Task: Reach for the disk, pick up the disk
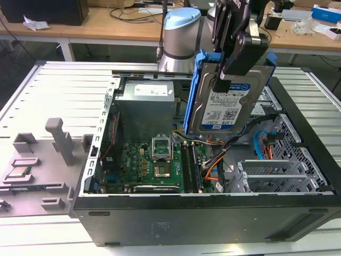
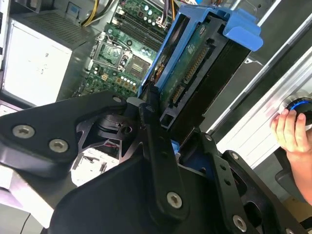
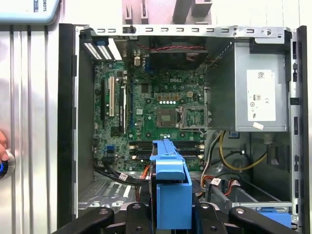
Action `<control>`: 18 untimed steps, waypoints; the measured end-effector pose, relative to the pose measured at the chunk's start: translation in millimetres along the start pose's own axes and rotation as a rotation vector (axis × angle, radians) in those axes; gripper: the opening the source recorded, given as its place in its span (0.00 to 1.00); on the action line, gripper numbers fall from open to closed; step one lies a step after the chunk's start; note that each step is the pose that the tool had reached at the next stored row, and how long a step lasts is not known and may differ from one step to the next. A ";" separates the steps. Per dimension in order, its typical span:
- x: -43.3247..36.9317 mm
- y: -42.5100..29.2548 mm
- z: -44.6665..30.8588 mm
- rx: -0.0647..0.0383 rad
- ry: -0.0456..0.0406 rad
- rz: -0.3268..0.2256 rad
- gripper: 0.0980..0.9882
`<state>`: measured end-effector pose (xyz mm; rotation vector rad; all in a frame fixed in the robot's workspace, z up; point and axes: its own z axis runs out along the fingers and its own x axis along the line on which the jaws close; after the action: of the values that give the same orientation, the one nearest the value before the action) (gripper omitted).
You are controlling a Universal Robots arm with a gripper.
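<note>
Above the open case (image 1: 213,224), well clear of the motherboard (image 1: 154,165), hangs the disk (image 1: 229,101), upright, label facing the exterior camera. Clenched on its top edge and blue bracket: the end effector (image 1: 233,69). Narrow grip, likely to let it swing or slip onto the board below. Cables (image 1: 213,160) close under its lower edge, apt to snag. Hand (image 2: 291,132) near the bench edge.

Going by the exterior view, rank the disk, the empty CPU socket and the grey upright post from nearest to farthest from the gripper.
1. The disk: held in the gripper, lifted above the case.
2. The empty CPU socket: on the motherboard below, toward the exterior view's left.
3. The grey upright post: outside the case, far on the exterior view's left.
</note>
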<state>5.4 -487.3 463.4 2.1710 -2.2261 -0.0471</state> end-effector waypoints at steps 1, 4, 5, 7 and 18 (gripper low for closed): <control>1.2 0.0 0.1 0.000 0.0000 0.000 0.30; 6.9 -0.2 0.6 0.000 0.0000 0.000 0.30; 8.1 -0.2 0.7 0.000 0.0000 0.000 0.30; 10.6 -0.3 0.9 0.000 0.0000 0.000 0.30; 27.1 -0.8 2.0 0.000 0.0000 0.000 0.30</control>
<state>5.4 -514.5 461.4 2.1711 -2.2260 -0.0471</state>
